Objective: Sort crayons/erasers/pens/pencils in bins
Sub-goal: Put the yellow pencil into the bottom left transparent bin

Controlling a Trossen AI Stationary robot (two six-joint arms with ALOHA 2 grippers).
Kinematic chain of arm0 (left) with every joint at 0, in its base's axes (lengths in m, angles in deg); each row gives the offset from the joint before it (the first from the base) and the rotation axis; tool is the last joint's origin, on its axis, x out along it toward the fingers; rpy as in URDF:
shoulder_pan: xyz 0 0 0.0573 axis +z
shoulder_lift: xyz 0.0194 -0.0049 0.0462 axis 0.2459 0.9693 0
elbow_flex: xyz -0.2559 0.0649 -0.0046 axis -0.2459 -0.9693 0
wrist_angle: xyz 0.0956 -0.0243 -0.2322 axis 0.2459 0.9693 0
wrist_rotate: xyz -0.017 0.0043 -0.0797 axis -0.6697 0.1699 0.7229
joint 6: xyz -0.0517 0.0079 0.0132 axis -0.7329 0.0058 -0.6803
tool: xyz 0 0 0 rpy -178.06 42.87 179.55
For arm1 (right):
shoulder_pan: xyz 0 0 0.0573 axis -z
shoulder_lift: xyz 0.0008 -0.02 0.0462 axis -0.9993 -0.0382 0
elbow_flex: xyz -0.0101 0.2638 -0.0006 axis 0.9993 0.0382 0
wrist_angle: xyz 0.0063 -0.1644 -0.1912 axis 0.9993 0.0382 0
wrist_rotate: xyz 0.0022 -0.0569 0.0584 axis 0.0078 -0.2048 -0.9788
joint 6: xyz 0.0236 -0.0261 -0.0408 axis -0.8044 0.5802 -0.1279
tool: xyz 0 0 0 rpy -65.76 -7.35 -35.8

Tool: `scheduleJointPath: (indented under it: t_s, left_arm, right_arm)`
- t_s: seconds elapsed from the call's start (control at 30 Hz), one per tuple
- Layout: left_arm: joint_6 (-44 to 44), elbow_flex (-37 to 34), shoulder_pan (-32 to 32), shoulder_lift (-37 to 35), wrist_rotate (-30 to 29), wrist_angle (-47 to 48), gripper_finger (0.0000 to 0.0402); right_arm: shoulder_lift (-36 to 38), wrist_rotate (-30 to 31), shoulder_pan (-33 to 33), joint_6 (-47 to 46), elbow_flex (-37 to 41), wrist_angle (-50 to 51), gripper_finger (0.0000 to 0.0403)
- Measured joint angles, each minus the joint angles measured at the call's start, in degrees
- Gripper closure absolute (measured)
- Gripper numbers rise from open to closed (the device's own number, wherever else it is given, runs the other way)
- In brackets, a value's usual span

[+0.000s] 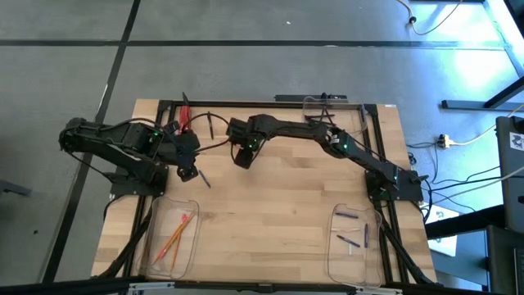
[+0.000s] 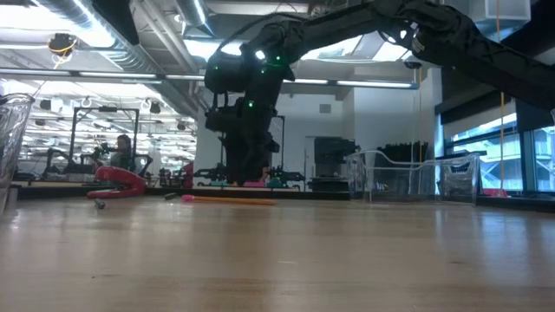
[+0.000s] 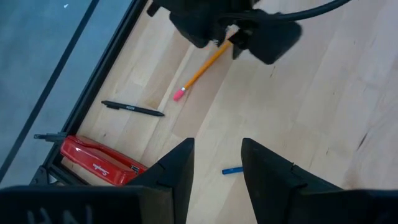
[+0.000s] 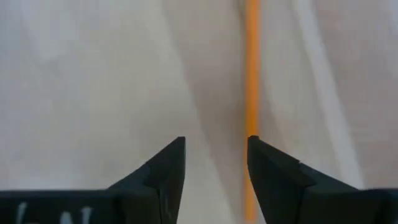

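Observation:
An orange-yellow pencil (image 3: 202,70) with a pink end (image 3: 178,94) lies flat on the table; it also shows in the low view (image 2: 230,200). My right gripper (image 4: 216,149) is open, low over the pencil's middle, which lies close along one finger. In the high view it is at the table's middle far part (image 1: 243,157). A black pen (image 3: 132,109) lies near the far left edge. My left gripper (image 3: 217,155) is open and empty, left of the right one (image 1: 187,170). Two pencils lie in the near left bin (image 1: 155,246), several crayons in the near right bin (image 1: 378,246).
A red stapler (image 3: 99,163) lies at the far left edge, and it shows in the high view (image 1: 187,115). A small blue piece (image 3: 232,170) lies ahead of my left gripper. A third clear bin (image 1: 315,105) stands at the far right. Bare wood lies between the two near bins.

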Motion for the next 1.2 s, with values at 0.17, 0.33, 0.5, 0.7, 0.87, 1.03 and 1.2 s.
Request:
scheduleJointPath:
  t_s: [0.17,0.33,0.5,0.7,0.87,1.03,1.2]
  left_arm:
    - [0.0,0.0,0.0,0.0,0.0,0.0,0.0276]
    - [0.0,0.0,0.0,0.0,0.0,0.0,0.0276]
    - [0.3,0.0,0.0,0.0,0.0,0.0,0.0276]
    - [0.4,0.0,0.0,0.0,0.0,0.0,0.0276]
    - [0.4,0.0,0.0,0.0,0.0,0.0,0.0276]
    - [0.4,0.0,0.0,0.0,0.0,0.0,0.0276]
    - [0.4,0.0,0.0,0.0,0.0,0.0,0.0276]
  right_arm:
    - [-1.5,0.6,0.8,0.0,0.1,-1.4,0.0233]
    - [-2.5,0.6,1.1,0.0,0.1,-3.7,0.0233]
    - [-3.5,0.6,1.2,1.4,0.1,-3.8,0.0233]
    - [-3.5,1.3,1.2,1.1,0.1,-4.0,0.0233]
    - [-3.3,2.0,1.3,1.6,0.1,-4.2,0.0233]
    - [-3.2,2.1,1.3,1.6,-1.1,-3.7,0.0233]
    - [-3.2,5.3,1.4,0.3,-1.1,-3.5,0.0233]
